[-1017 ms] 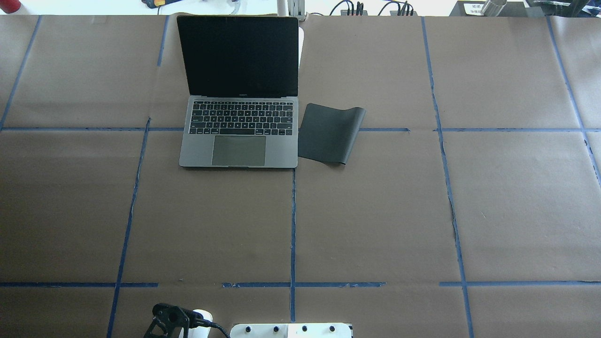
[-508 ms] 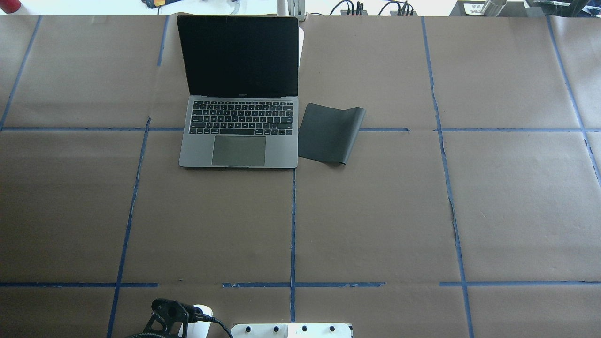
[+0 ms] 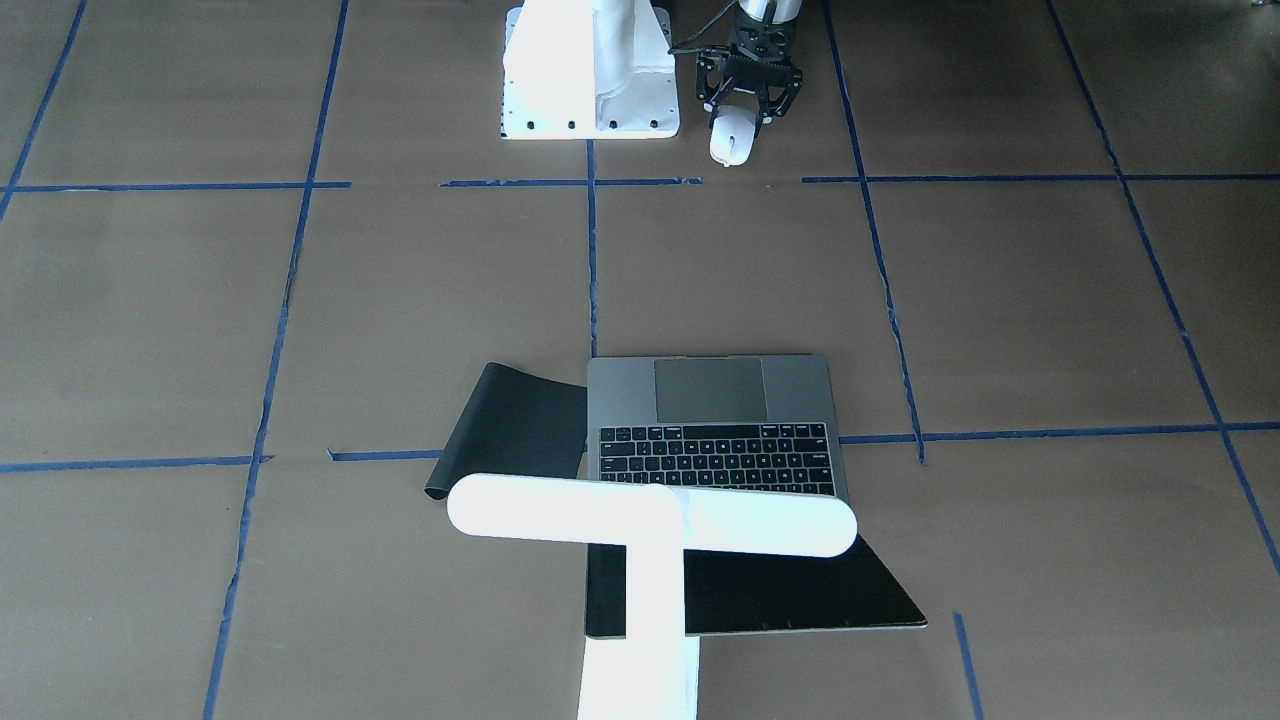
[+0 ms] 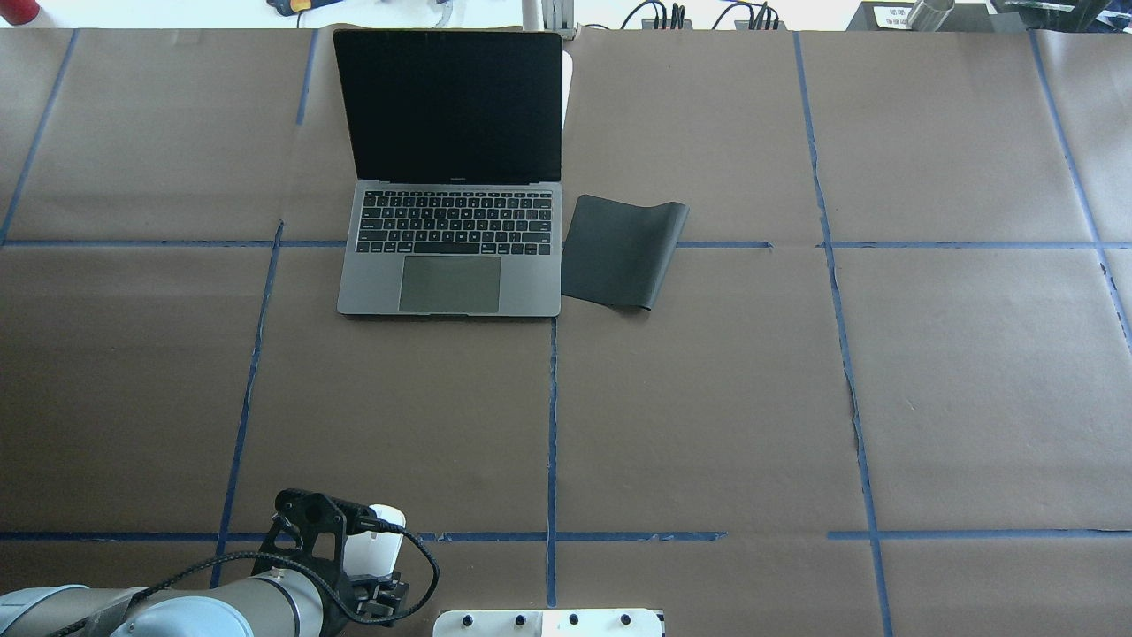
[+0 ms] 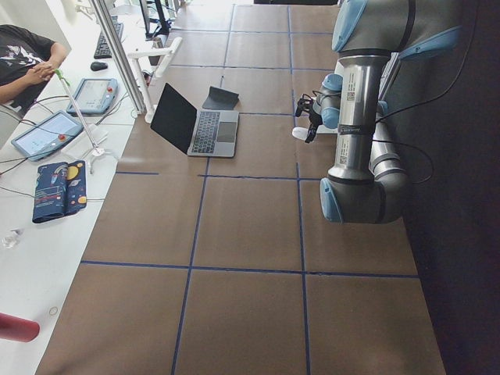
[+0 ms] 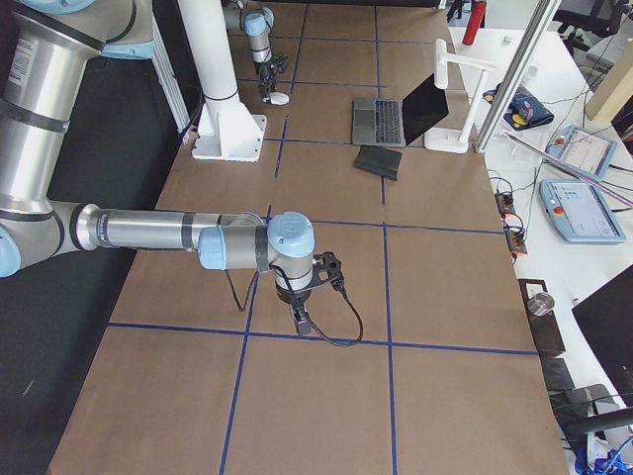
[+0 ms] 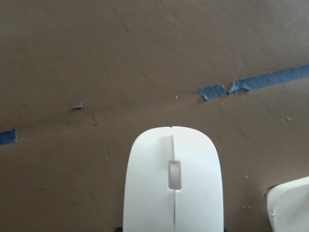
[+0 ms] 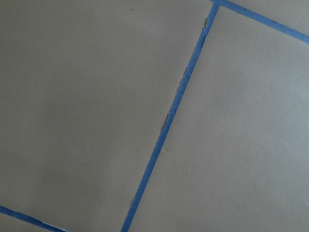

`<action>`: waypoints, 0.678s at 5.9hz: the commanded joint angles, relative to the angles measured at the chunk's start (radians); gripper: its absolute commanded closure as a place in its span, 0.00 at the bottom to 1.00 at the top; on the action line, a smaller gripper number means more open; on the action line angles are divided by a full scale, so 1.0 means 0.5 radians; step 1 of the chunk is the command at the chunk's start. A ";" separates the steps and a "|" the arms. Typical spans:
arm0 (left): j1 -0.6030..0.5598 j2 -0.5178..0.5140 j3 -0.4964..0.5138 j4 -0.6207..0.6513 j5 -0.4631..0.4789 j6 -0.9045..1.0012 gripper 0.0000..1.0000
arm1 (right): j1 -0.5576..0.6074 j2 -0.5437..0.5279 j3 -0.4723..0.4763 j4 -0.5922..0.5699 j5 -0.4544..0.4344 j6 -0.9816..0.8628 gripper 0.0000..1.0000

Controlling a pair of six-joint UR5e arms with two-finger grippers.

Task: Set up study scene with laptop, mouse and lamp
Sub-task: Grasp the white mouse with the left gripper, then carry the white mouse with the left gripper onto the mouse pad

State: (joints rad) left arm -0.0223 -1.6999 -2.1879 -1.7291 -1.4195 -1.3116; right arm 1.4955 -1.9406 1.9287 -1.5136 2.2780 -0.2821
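White mouse (image 3: 730, 148) is clamped at its rear by your left gripper's (image 3: 742, 115) fingers, near the desk's (image 4: 707, 425) robot-side edge, well apart from the open laptop (image 4: 449, 265). The right gripper (image 6: 301, 315) is clearly visible in the right view, its fingers spread wide open. The lamp's (image 3: 650, 520) base is cut off, and its bar overlaps the laptop and black mat (image 4: 619, 252).

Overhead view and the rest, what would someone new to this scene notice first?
The open space-grey metal laptop with its black screen stands on the far side of the table, a thin black mat at its right edge. A bright white T-shaped desk lamp rises behind its screen. Near the robot's base, the left gripper holds a small glossy white oval mouse.
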 commanded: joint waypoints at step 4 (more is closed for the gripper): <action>-0.455 -0.768 0.312 0.464 -0.241 0.178 0.88 | 0.062 0.101 -0.093 -0.182 0.067 0.137 0.00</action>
State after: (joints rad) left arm -0.2136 -2.0059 -2.1066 -1.5065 -1.5366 -1.2268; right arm 1.5253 -1.9087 1.8833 -1.5860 2.3109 -0.2371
